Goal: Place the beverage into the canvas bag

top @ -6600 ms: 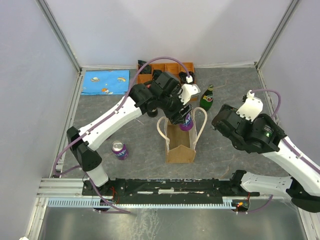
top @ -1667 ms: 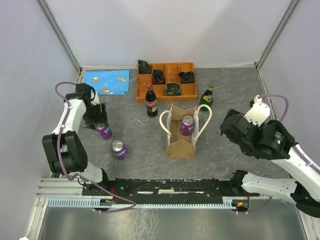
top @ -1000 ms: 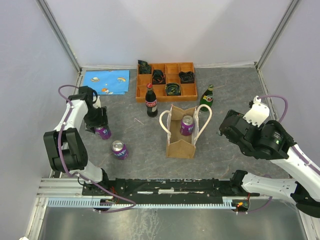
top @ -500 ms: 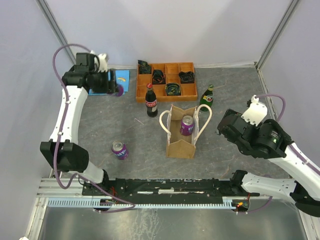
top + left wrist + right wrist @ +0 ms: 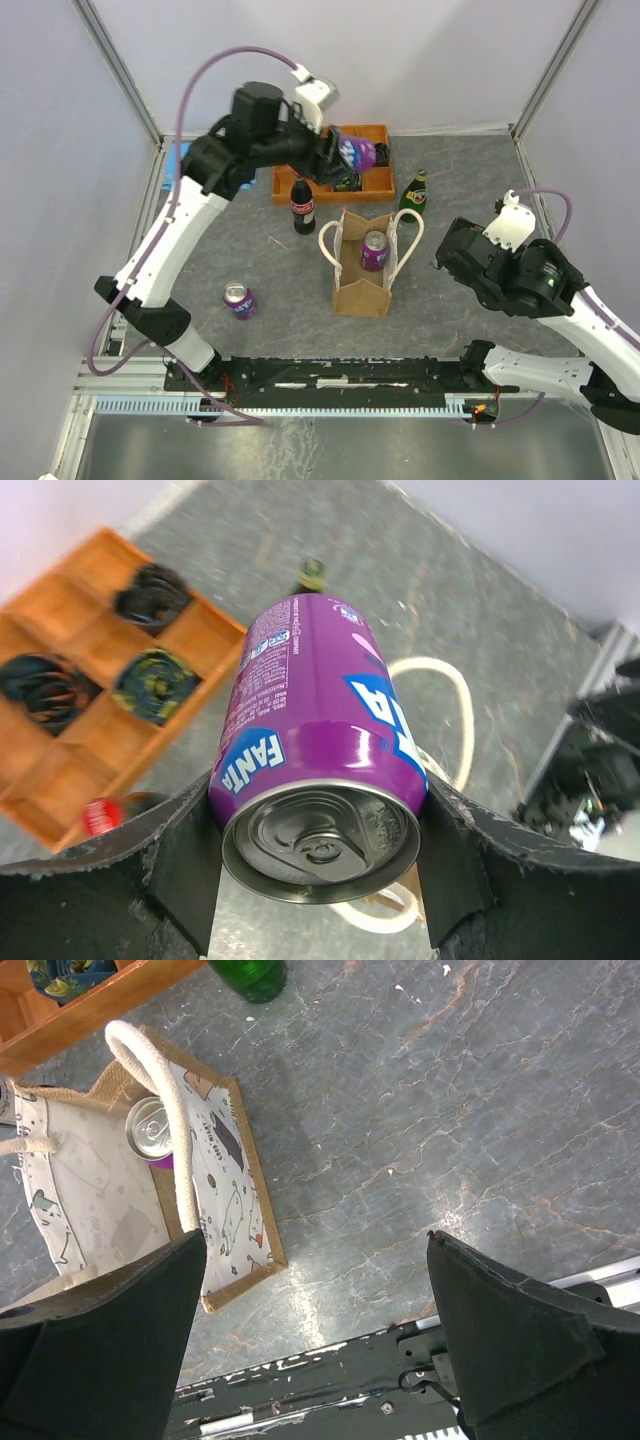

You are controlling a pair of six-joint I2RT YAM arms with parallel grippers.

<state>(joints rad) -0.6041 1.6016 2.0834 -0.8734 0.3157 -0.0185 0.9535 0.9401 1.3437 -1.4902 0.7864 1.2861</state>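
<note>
**Q:** Beverage status?
**A:** Purple Fanta can (image 5: 315, 750), lid toward the camera, pinched between my left fingers (image 5: 185, 865), aloft over the orange tray (image 5: 377, 182), beyond the canvas bag (image 5: 362, 290).
**Q:** Obstructions?
**A:** The can hides most of the bag from my left wrist. My right fingers (image 5: 510, 1340) are spread.

We log the canvas bag (image 5: 362, 268) at mid-table (image 5: 250, 250), a bagged can (image 5: 373, 250) standing in its far half. Behind it to the left stands a cola bottle (image 5: 302, 203); behind to the right, a second bottle (image 5: 414, 192). The divided tray (image 5: 383, 186) lies behind both. The left gripper (image 5: 320, 810) clamps a raised can (image 5: 310, 720) above the tray. A loose can (image 5: 238, 299) stands near-left of the bag, well apart. The right gripper (image 5: 315, 1245) hangs spread, right of the bag.
</note>
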